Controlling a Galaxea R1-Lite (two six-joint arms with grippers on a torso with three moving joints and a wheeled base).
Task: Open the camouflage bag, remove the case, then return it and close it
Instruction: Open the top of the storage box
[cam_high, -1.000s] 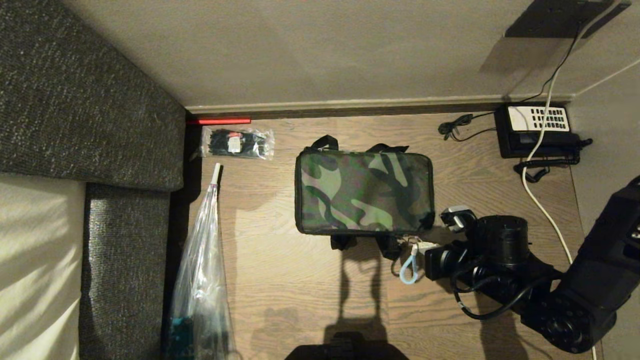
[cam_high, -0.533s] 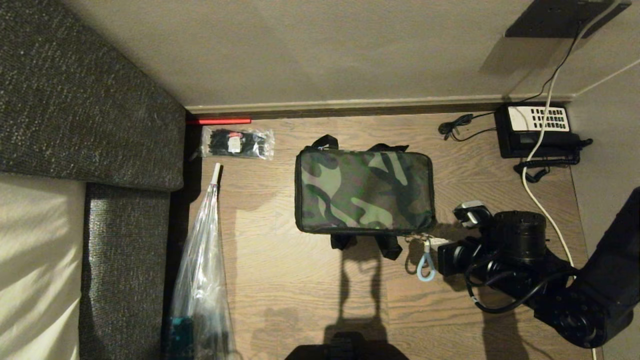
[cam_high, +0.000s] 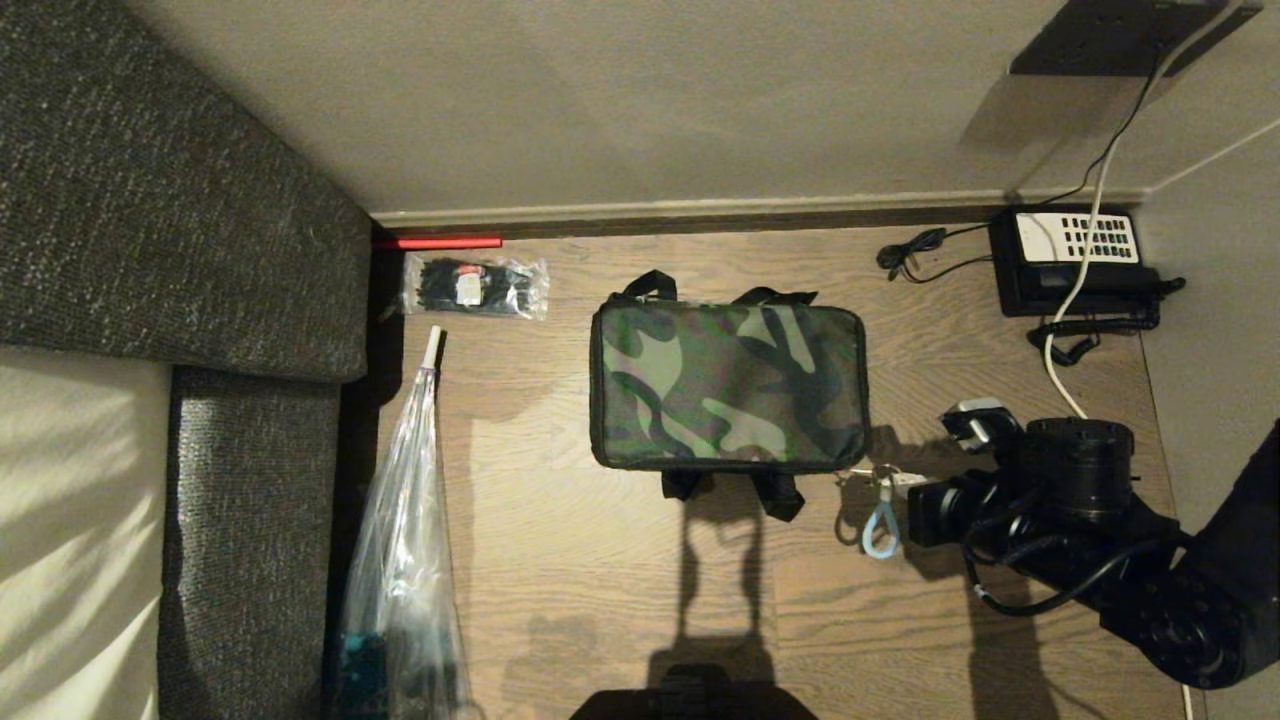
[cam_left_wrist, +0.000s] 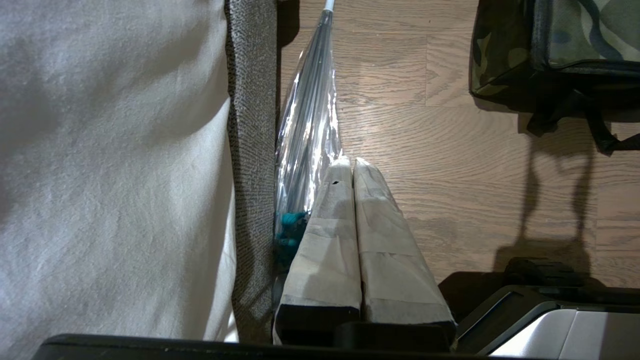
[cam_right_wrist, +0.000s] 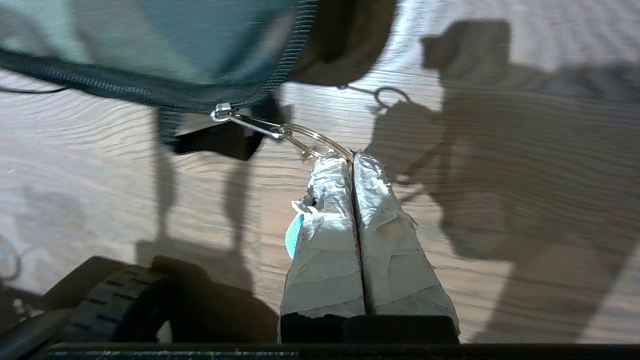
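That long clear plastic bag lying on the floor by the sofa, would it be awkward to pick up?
Probably. The clear plastic bag looks thin and crinkled, so it would likely sag and fold if lifted at one spot. Its glossy film may slip between the fingers. A stiff-looking white tip pokes from its narrow end, so whatever is inside might keep it partly straight.

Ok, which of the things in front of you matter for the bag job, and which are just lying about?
In the job:
- camouflage bag, lid shut
- key ring on its zip puller, pinched by the right hand

Lying about:
- telephone by the wall
- clear packet of black ties
- long clear plastic sleeve beside the sofa
- left hand, shut and idle
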